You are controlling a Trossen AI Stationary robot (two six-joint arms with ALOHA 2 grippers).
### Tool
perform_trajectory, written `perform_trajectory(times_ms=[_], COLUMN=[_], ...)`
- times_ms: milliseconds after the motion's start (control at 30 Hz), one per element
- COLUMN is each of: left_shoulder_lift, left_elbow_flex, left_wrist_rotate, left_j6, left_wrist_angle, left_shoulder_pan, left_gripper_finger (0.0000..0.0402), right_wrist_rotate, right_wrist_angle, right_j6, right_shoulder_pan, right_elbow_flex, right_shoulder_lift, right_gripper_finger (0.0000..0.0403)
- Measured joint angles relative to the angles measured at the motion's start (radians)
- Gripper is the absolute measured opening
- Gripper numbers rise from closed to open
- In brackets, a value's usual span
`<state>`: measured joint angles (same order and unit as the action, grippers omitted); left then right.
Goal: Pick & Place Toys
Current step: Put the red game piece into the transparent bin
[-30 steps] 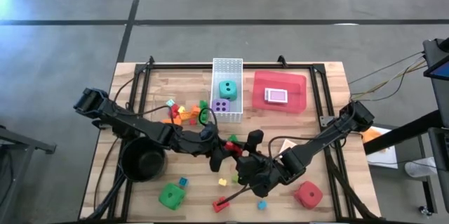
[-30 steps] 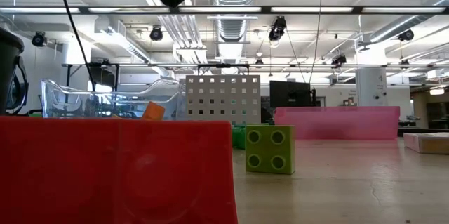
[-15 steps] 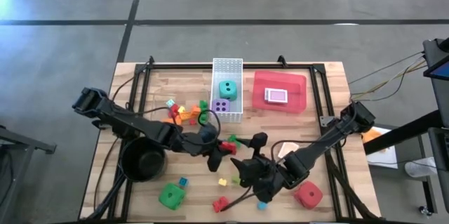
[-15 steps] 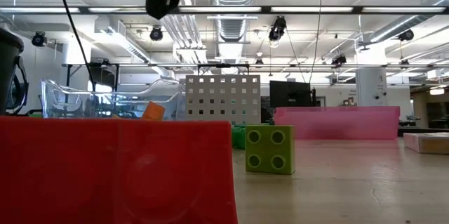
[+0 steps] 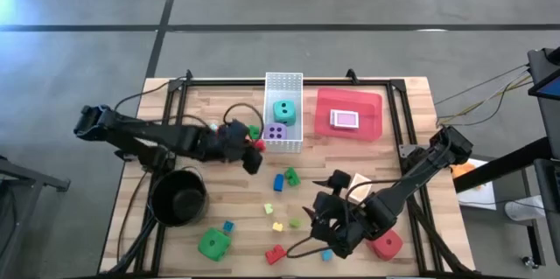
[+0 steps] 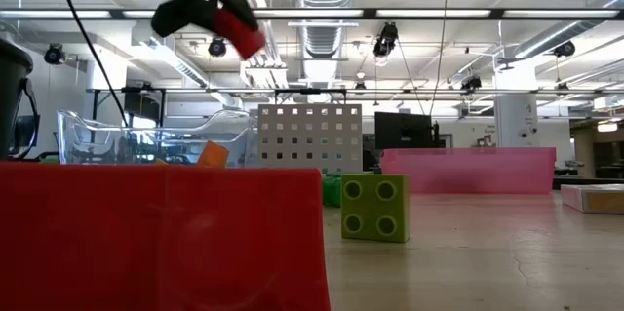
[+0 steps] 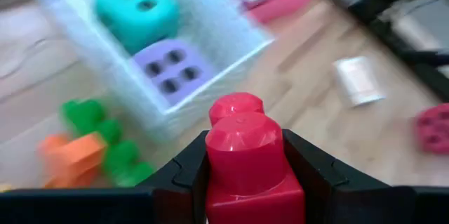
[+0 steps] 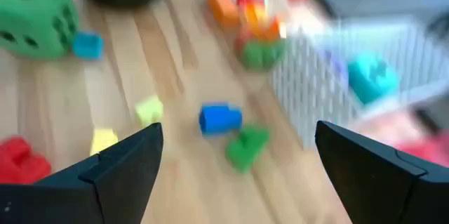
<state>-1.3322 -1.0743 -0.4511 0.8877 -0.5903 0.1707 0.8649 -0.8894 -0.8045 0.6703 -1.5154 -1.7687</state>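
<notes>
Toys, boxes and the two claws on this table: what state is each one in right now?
Left gripper: shut on a red building brick, raised beside the basket.
Right gripper: open, empty, above loose bricks.
White perforated basket: upright, holds a teal die and a purple die.
Red tray: holds one flat card pack.
Round black pot: upright; contents unclear.
Green die: loose on the table.
Red die: loose, partly hidden by the right arm.

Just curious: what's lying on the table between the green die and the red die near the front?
In the high view, a red brick and a blue brick lie between the green die and red die.
</notes>
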Motion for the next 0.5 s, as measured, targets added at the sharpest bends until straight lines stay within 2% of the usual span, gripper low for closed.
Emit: perform_trajectory(times_ms=[100, 200, 367, 500], left_shoulder_lift=[-0.001, -0.005, -0.005, -0.006], left_elbow_flex=[-0.008, -0.007, -0.005, 0.0], left_wrist_rotate=[0.099, 0.163, 0.191, 0.197], left_j6=[0.0, -0.048, -0.062, -0.069], left_wrist_angle=[-0.114, -0.176, -0.254, -0.309], left_shoulder_pan=[-0.105, -0.211, -0.343, -0.411], left_gripper_finger=[0.0134, 0.0134, 0.0134, 0.0134], right_wrist_rotate=[-0.086, -0.18, -0.292, -0.317], right_wrist_angle=[-0.124, -0.23, -0.373, -0.452], right_j6=[-0.162, -0.241, -0.379, -0.476], right_shoulder_pan=[0.008, 0.022, 0.057, 0.099], right_elbow_flex=[0.0, 0.0, 0.0, 0.001], right_shoulder_lift=[0.0, 0.0, 0.0, 0.0], right_gripper_finger=[0.0366, 0.0366, 0.0366, 0.0366])
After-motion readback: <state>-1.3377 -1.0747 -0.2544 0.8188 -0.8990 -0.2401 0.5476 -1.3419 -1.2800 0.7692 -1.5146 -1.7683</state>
